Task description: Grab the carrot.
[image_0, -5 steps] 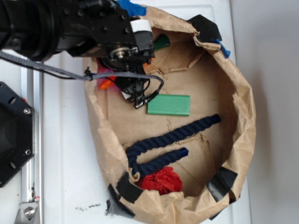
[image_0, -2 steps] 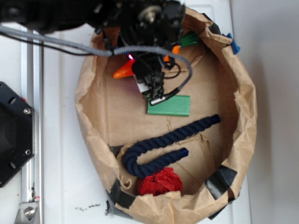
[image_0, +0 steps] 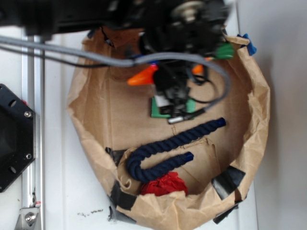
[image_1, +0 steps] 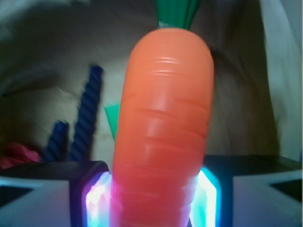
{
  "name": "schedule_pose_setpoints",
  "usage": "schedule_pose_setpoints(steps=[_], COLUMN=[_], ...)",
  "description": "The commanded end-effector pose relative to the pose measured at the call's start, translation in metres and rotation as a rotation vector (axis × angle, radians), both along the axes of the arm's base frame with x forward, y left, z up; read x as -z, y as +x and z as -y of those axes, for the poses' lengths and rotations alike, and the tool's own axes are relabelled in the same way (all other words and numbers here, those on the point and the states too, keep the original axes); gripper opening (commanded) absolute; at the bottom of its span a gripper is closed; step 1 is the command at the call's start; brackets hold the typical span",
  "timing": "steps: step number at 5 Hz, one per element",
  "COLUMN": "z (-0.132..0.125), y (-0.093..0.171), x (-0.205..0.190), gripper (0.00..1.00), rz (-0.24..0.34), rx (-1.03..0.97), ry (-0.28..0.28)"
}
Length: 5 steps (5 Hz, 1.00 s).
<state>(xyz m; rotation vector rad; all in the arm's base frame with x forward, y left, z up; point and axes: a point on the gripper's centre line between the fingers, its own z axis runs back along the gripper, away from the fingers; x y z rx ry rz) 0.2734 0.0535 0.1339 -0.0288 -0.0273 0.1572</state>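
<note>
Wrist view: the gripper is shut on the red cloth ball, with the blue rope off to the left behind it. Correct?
Not quite. The gripper is shut on the carrot, not the red cloth ball, as the wrist view shows. The ball lies untouched at the bag's near edge in the exterior view. The blue rope is indeed left behind it.

- Black arm (image_0: 72, 12) of blocky segments, blurred in the exterior view.
- Grey braided cable (image_0: 67, 51) along the arm, joined by thin black wires looping beside the wrist.
- Black gripper (image_0: 175, 103) with a small silver-white part near its tip.
- Finger pads (image_1: 97, 198) lit cyan and magenta, set in black and grey housings.
</note>
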Motion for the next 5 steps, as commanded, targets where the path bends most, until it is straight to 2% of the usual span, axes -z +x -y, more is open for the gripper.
schedule_pose_setpoints(steps=[1, 3, 5], z=[0.026, 0.041, 0.040], y=[0.010, -0.016, -0.015], x=[-0.026, -0.027, -0.019], gripper=[0.00, 0.00, 0.00], rz=[0.101, 0.104, 0.092], rx=[0.101, 0.159, 0.138], ry=[0.078, 0.062, 0.076])
